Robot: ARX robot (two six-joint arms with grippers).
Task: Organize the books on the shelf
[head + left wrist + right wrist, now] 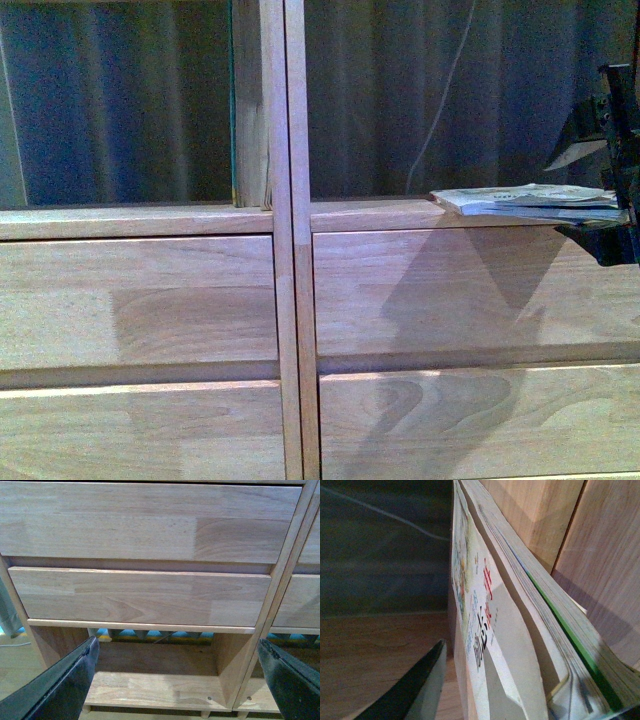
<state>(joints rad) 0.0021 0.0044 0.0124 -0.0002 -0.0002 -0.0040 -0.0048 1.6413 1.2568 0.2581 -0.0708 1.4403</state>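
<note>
The fingers (70, 682) of the left gripper (177, 642) are spread wide, with nothing between them. Just beyond them the shelf (250, 630) is seen low down. An open compartment (155, 680) sits straight ahead, and 2 plain drawer fronts (140, 597) are stacked past it. Through the open back a teal and yellow strip of floor covering (150, 634) is visible. Short peg legs (205, 714) are seen at the nearer edge.

The fingers (415, 685) of the right gripper (560, 197) are set on either side of a flat stack of books (530, 200). The upper finger is held clear above the stack and the lower one below it, so the stack is straddled, not clamped. The stack lies on the board over the right-hand drawers, its near end lying between the fingers.

Only in the right wrist view are the stack's details given. A white cover (485, 630) with black and red characters is shown beside the one finger. A green edge (570, 645) is buried among the pages on the far side.

Only in the front view is a slim book with a teal edge (234, 100) found, well apart from the right fingers. It stands upright against the central uprights (290, 300), in the left open compartment.

Farthest off, behind the backless compartments, a dark pleated curtain (380, 90) and a thin white cable (445, 90) are seen. The arm's shadow falls across the wood.
</note>
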